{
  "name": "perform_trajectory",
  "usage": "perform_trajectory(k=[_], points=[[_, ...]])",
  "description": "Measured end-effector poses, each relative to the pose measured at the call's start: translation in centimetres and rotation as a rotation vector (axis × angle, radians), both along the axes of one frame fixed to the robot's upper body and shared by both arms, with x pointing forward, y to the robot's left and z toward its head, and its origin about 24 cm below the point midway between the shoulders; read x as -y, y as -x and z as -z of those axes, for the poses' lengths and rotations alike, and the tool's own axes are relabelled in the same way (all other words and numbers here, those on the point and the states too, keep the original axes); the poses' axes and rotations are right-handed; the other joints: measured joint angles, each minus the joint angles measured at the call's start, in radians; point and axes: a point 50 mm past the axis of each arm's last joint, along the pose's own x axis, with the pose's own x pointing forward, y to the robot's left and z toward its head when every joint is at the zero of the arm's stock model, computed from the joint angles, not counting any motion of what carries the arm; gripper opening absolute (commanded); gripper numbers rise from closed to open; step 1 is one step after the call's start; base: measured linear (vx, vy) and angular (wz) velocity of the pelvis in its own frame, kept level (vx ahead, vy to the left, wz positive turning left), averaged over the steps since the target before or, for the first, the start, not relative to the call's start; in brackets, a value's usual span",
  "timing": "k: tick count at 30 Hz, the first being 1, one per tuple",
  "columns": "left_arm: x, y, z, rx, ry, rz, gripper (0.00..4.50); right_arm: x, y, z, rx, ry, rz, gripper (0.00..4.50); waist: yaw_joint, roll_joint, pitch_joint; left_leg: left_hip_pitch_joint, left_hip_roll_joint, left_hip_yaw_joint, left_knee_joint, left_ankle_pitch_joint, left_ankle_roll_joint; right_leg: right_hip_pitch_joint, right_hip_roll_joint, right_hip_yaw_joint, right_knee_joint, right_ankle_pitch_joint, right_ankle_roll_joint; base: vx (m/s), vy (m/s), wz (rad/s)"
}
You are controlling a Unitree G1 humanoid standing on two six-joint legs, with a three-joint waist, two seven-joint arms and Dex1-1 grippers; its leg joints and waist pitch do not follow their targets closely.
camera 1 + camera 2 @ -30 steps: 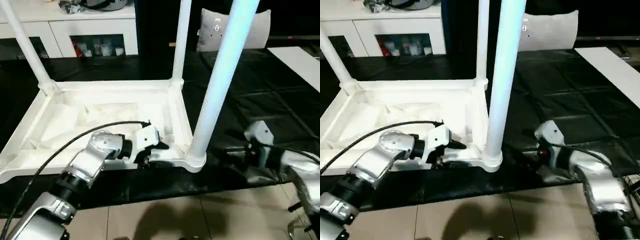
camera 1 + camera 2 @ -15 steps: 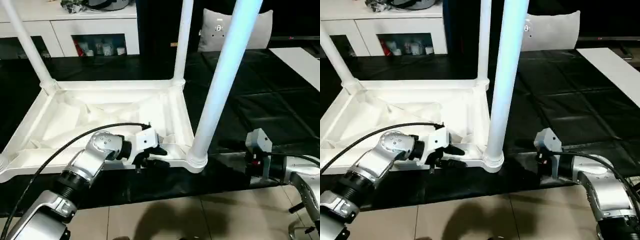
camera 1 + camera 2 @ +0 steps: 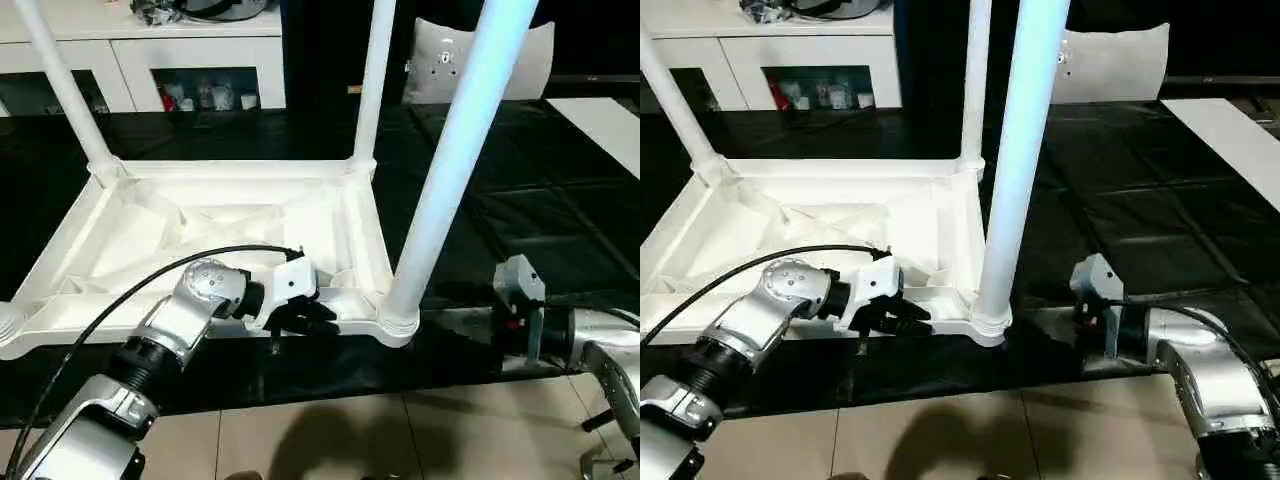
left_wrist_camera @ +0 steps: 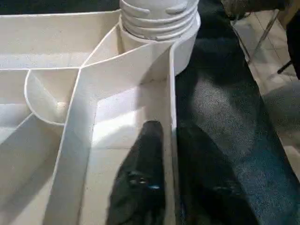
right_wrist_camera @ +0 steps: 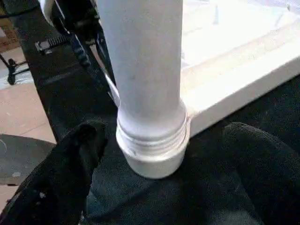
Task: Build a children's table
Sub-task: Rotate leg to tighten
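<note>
R gripper has backed off near leg, open.

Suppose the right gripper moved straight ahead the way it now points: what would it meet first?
Most likely the near leg, just above its corner socket: the open right gripper has one finger on each side of it. Exact depth is unclear.

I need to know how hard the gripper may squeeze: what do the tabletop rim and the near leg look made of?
Tabletop rim: apparently moulded white plastic, thin walls and ribs, smooth slightly glossy surface. Near leg: likely the same white plastic, smooth tube with moulded thread rings at its base. The left gripper straddles the rim.
</note>
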Motion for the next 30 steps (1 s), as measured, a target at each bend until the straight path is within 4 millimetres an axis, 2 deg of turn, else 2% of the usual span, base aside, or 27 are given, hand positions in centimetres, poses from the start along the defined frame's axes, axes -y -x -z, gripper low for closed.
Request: perform_trajectory(k=[3,8,9,10,11,15,18,30], points=[[0.1,0.0,-0.1,0.003,-0.011,0.015,0.16,-0.4,-0.3,-0.3,0.005,-0.013,-0.022,4.5,0.001,0.0,0.0,0.0,0.0,0.0,0.0,0.0,0.0,0.0,0.0,0.0,0.0,0.0,0.0,0.0,0.0,0.0],[0.0,-0.1,0.0,-0.003,-0.021,0.033,0.0,-1.3,-1.1,-1.0,-0.006,-0.051,-0.09,3.97,0.0,0.0,0.0,0.0,0.0,0.0,0.0,0.0,0.0,0.0,0.0,0.0,0.0,0.0,0.0,0.0,0.0,0.0],[0.0,-0.1,0.0,-0.007,-0.021,0.037,0.0,-1.5,-1.4,-1.3,-0.006,-0.055,-0.104,3.97,0.003,0.001,0.0,0.0,0.0,0.0,0.0,0.0,0.0,0.0,0.0,0.0,0.0,0.0,0.0,0.0,0.0,0.0],[0.0,-0.1,0.0,-0.009,-0.021,0.042,0.0,-1.6,-1.5,-1.3,-0.01,-0.056,-0.114,3.72,0.004,0.001,0.0,0.0,0.0,0.0,0.0,0.0,0.0,0.0,0.0,-0.001,0.0,0.0,0.0,0.0,0.0,0.0],[0.0,-0.1,-0.1,-0.01,-0.022,0.047,0.0,-1.7,-1.5,-1.4,-0.012,-0.057,-0.121,3.69,0.005,0.001,0.0,0.0,0.0,0.0,0.0,0.0,0.0,0.0,0.0,-0.001,0.0,0.0,0.0,0.0,0.0,0.0],[0.0,-0.1,-0.1,-0.013,-0.023,0.056,0.0,-2.1,-1.9,-0.6,-0.066,-0.073,-0.159,3.45,0.007,0.001,0.0,-0.001,0.0,0.0,0.0,0.0,0.0,0.0,0.0,0.0,0.0,0.0,0.0,0.0,0.0,0.0],[0.1,-0.1,-0.1,-0.015,-0.022,0.057,0.0,-2.3,-2.0,-0.5,-0.082,-0.073,-0.182,3.06,0.011,0.001,0.0,-0.001,0.0,0.0,0.0,0.0,0.0,0.0,0.0,0.0,0.0,0.0,0.0,0.0,0.0,0.0],[0.1,-0.1,-0.1,-0.049,-0.016,0.054,0.0,-2.4,-2.3,-0.4,-0.109,-0.087,-0.185,2.21,0.021,0.001,-0.001,0.0,0.001,0.0,0.0,0.0,0.0,0.0,0.0,0.0,0.001,0.0,0.0,0.0,0.0,0.0]])
